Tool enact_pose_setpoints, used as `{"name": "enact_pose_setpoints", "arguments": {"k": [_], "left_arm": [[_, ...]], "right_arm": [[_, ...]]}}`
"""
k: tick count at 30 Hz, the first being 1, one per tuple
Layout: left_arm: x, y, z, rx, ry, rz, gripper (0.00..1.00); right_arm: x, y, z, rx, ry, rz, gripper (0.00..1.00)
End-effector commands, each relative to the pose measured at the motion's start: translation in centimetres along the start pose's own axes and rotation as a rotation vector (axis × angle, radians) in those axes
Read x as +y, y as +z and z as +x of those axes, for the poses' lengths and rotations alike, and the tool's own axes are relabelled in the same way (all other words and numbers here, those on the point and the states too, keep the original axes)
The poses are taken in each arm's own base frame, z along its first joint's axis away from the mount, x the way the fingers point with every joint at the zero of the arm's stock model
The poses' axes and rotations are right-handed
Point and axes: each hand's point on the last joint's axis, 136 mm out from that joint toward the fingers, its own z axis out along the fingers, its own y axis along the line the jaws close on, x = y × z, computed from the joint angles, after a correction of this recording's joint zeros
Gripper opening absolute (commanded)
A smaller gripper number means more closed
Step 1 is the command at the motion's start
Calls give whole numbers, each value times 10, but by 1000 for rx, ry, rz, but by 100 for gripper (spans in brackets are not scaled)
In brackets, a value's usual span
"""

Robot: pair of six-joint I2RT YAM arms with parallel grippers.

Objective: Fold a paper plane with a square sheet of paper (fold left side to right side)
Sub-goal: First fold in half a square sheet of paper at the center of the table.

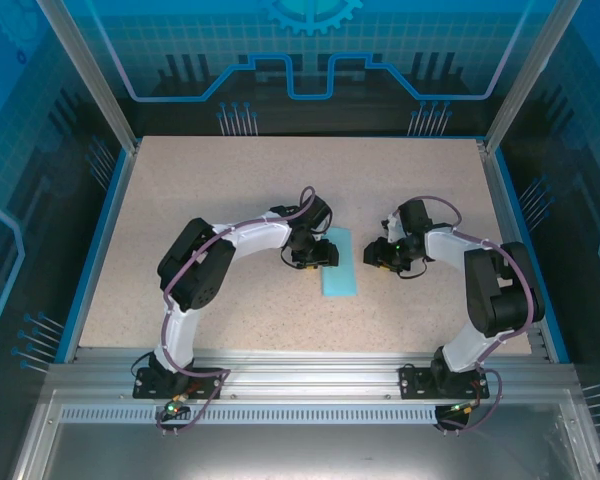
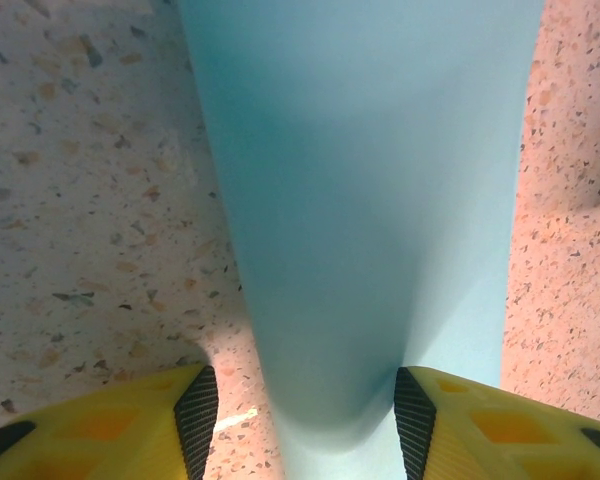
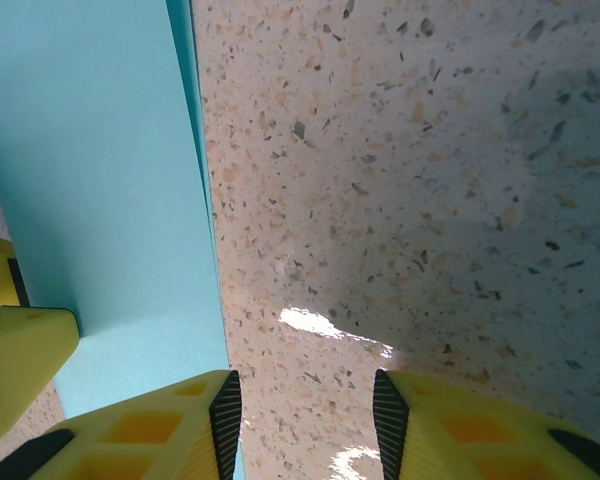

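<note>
1. My left claw (image 2: 305, 410) is standing half-wide astride the square sheet of paper (image 2: 370, 180), jaws apart and not pinching it. The sheet is lying mid-surface as a narrow doubled strip.
2. My right claw (image 3: 305, 410) is hovering just beside the strip's right edge, jaws apart, holding nothing.
3. I am judging the left-to-right fold made, with the nose and wing folds remaining.
4. The speckled surface (image 1: 200, 200) is stretching beyond, and blue panels (image 1: 310, 60) are enclosing it behind.

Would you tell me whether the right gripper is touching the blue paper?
No. In the right wrist view, one finger of the right gripper overlaps the edge of the paper, but the top view shows a gap between them.
</note>
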Motion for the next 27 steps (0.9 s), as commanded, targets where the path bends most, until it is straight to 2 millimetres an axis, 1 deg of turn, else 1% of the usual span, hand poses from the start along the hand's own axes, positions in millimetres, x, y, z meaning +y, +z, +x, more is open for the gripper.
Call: {"name": "enact_pose_setpoints", "arguments": {"k": [1,9,11,17,23,27], "left_arm": [[3,18,17,72,20,-28,54],[4,19,17,75,20,-31,54],[4,20,18,76,21,-33,54],[4,19,18,75,21,-33,54],[3,20,18,78,27,-31,54],[3,20,20,80,34,-34,54]], "right_arm": [[2,1,6,28,1,-17,42],[18,-1,7,30,-8,-67,40],[23,0,9,38,-13,-83,37],[36,4,16,63,-24,-122,32],[40,6,21,75,-28,-127,32],[40,4,20,65,-33,-118,32]]}}
